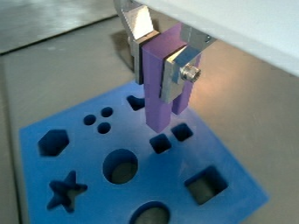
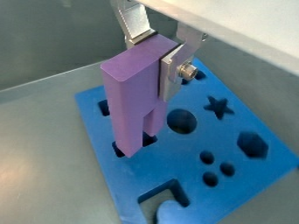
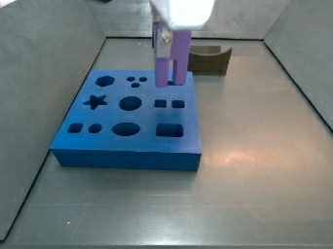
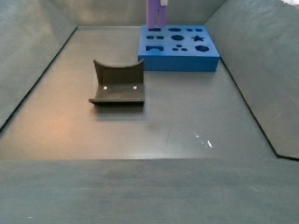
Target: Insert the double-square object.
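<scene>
The gripper point(image 1: 160, 54) hangs over the blue board point(image 1: 70, 166), its two silver fingers point(image 1: 183, 72) clamped on the upper part of the double-square object point(image 1: 162, 87), a tall lavender peg held upright. In both wrist views the peg's two joined bars hang above the board: its lower end point(image 2: 131, 144) is still clear of the paired square holes, which are open and empty. In a side view the peg point(image 3: 172, 60) stands above the pair of small square holes near the board's point(image 3: 124, 151) far edge, at about 1 o'clock from the board's middle, with the gripper body point(image 3: 185, 12) directly above it. A star hole point(image 3: 93, 100), round holes and a larger square hole point(image 3: 169, 126) lie open across the rest of the board. The dark olive curved block point(image 3: 211, 62) rests on the grey surface point(image 3: 247, 185) just beyond the board, at about 3 o'clock from the peg. In a side view from the opposite end, the same block point(image 4: 117, 85) lies near the middle of the surface, apart from the board point(image 4: 181, 59), with the peg point(image 4: 155, 12) rising at the board's far left corner.
</scene>
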Tool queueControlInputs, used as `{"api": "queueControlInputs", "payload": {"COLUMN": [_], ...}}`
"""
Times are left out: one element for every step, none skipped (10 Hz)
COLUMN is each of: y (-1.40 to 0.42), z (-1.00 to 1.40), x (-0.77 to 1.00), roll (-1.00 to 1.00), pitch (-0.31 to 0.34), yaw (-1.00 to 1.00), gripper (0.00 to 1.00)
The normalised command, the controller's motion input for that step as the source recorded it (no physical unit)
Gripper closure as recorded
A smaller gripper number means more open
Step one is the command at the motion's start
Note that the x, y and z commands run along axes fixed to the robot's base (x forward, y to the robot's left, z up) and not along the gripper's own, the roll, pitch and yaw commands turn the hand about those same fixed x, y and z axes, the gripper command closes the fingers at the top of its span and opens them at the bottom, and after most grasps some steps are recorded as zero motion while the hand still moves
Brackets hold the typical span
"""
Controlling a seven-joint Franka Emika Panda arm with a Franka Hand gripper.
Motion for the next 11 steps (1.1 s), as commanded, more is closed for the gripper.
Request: {"api": "queueControlInputs", "payload": {"y": [0.0,0.0,0.03,0.0,0.0,0.0,0.0,0.0,0.0,0.0,-0.07], "z": [-0.32,-0.43,-0.43,-0.11,-0.1,-0.18,-0.15,-0.15,-0.17,-0.19,-0.19], "x": [0.0,0.0,-0.01,-0.11,-0.04,0.0,0.03,0.19,0.09,0.0,0.0], "roll": [-0.04,-0.05,-0.09,0.0,0.0,-0.01,-0.08,-0.06,-0.03,-0.02,-0.05], "pitch": [0.0,0.02,0.007,0.0,0.0,0.004,0.007,0.014,0.02,0.0,0.0], "yaw": [-1.0,-1.0,-0.69,-0.39,-0.35,-0.43,-0.44,-0.27,-0.04,0.1,0.22], "gripper": [1.0,1.0,1.0,1.0,1.0,1.0,1.0,1.0,1.0,1.0,1.0]}}
